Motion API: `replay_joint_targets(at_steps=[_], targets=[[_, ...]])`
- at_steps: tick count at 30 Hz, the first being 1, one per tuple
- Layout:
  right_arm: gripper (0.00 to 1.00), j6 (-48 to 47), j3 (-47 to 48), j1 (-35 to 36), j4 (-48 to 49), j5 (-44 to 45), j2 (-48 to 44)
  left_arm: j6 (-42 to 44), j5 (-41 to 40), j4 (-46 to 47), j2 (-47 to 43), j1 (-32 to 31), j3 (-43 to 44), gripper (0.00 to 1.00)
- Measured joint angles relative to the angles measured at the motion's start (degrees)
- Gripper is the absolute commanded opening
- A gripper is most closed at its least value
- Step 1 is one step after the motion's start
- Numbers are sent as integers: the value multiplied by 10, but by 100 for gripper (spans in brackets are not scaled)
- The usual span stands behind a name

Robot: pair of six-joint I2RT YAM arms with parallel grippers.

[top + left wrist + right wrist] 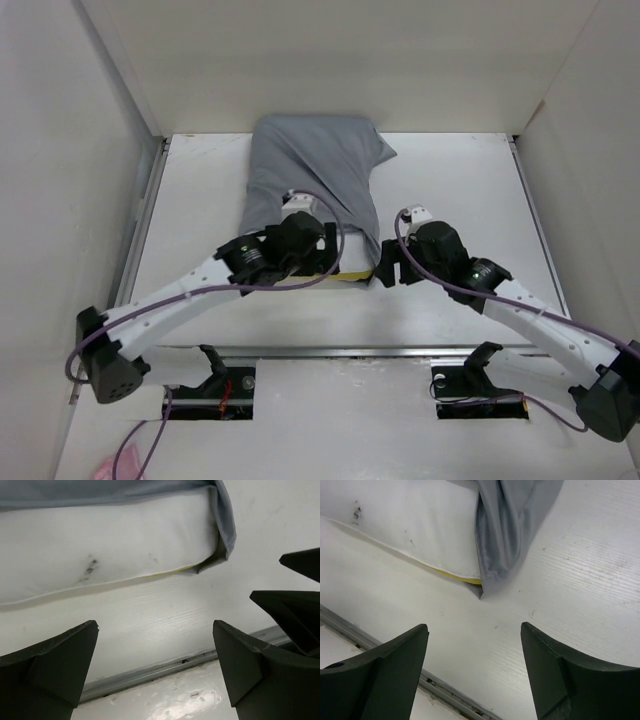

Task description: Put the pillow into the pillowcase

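Your soft white yellow-piped pillow (100, 555) sits on the tabletop (460, 180), mostly inside the floppy grey fabric pillowcase (315, 170), near edge poking out. Left hand (155, 665) and right hand (475, 670) both gape open, holding nothing. Cloth's probably light and limp, so pinch its near hem corners.

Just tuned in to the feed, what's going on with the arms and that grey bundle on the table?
The two arms are putting a white pillow into a grey pillowcase on the table. The case covers most of the pillow; only its near end, with the yellow piping, shows at the opening. The left gripper and right gripper are both open and hold nothing, sitting just short of that exposed end, the right one by the case's near corner.
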Motion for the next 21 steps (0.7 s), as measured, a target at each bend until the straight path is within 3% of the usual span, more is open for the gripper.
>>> replay_joint_targets(at_steps=[4, 10, 11, 13, 14, 15, 18, 21], targets=[[83, -12, 29, 19, 8, -15, 30, -62, -67, -39, -78, 36, -34, 100], [85, -34, 137, 123, 40, -10, 173, -71, -115, -7, -37, 216, -80, 100], [86, -36, 154, 134, 45, -8, 195, -66, -112, 5, -19, 241, -82, 94], [86, -38, 175, 140, 54, 1, 226, -55, -106, 28, 15, 275, -86, 72], [88, -38, 181, 139, 54, 8, 235, -49, -101, 41, 30, 287, -89, 43], [88, -38, 185, 138, 54, 16, 241, -47, -93, 52, 46, 294, -93, 33], [89, -38, 193, 136, 54, 43, 244, -33, -69, 83, 81, 290, -118, 13], [91, -39, 200, 136, 54, 57, 244, -26, -49, 109, 94, 257, -138, 8]])
